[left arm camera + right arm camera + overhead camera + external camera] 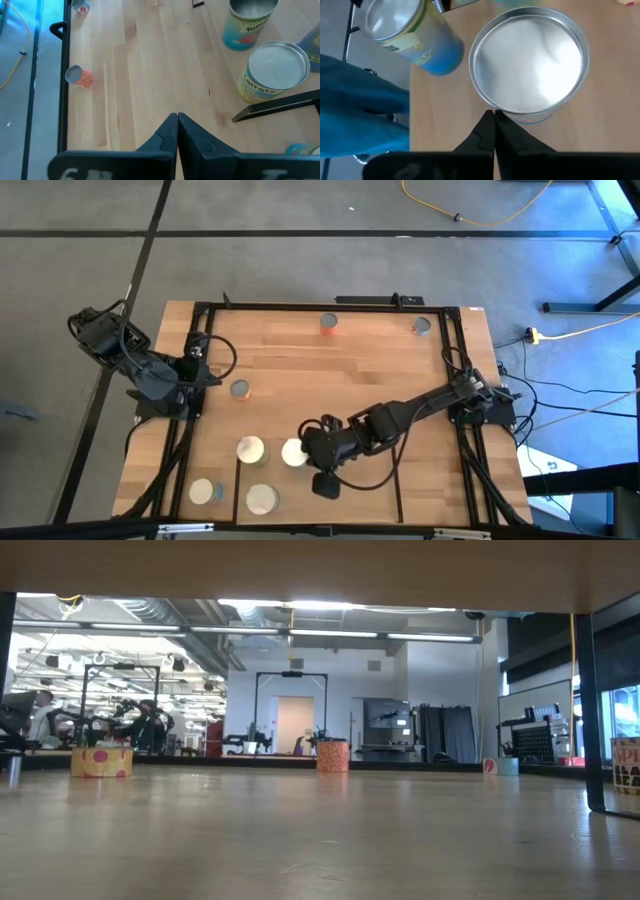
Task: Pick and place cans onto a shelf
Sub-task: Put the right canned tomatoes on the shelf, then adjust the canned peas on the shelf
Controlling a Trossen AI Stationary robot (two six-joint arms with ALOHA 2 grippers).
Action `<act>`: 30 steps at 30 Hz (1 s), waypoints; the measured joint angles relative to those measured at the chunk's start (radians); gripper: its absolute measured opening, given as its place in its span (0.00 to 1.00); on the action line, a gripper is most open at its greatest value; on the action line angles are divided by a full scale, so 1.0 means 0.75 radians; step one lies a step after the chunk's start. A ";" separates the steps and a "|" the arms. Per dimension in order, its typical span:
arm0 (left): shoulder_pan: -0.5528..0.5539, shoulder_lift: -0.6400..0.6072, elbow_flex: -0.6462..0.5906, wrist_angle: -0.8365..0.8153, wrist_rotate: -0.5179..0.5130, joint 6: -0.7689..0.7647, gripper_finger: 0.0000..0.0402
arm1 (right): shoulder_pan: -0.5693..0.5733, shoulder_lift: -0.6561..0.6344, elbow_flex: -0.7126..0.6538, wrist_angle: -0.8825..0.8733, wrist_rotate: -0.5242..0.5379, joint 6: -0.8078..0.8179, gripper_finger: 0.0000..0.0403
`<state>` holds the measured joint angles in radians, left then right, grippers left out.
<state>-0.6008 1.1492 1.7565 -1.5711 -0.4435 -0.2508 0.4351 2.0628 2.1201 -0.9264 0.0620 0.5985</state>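
Observation:
My right gripper (493, 117) is shut. It reaches from the table's right side to a silver-topped can (527, 65), the can (293, 452) near the table's front middle. A second can (410, 30) with a green and blue label stands just left of it (250, 449). Two more cans (205, 491) (262, 498) stand near the front edge, one (239, 389) at mid-left, and two (329, 324) (422, 326) at the far edge. The shelf (370, 500) lies at the front middle. My left gripper (176, 117), shut, hangs over the table's left part. My right gripper's shut fingertips (490, 122) stand right at the near rim (495, 107) of the silver-topped can, slanting down from the table's right. I cannot tell whether they touch it. The can stands upright on the wood.
Black frame bars (455, 350) run along the table's sides. The shelf's thin black bar (280, 105) lies beside the near cans. Bare wood (340, 380) spreads across the table's middle. The low view shows no arm, only cans on the table and the room behind.

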 joint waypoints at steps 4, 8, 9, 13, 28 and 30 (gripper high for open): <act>0.000 0.000 0.000 0.000 0.000 0.000 0.00 | -0.013 0.000 0.000 -0.001 0.002 -0.010 0.00; 0.000 0.000 0.000 0.001 0.001 0.000 0.00 | -0.018 0.000 0.015 -0.018 -0.115 -0.001 0.00; 0.000 0.000 0.000 0.002 0.002 0.000 0.00 | -0.018 -0.003 0.029 -0.023 -0.141 -0.001 0.00; 0.000 0.000 0.000 0.071 0.082 0.032 0.00 | -0.017 -0.015 0.143 -0.144 -0.156 -0.005 0.00; 0.062 0.128 0.000 0.370 0.236 -0.008 0.00 | -0.109 -0.053 0.314 -0.545 0.173 0.013 0.00; 0.062 0.148 0.000 0.412 0.281 -0.009 0.00 | -0.127 -0.063 0.314 -0.555 0.171 -0.051 0.00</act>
<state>-0.5545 1.2603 1.7565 -1.2618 -0.2324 -0.2575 0.3401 2.0155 2.3554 -1.3426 0.1906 0.5599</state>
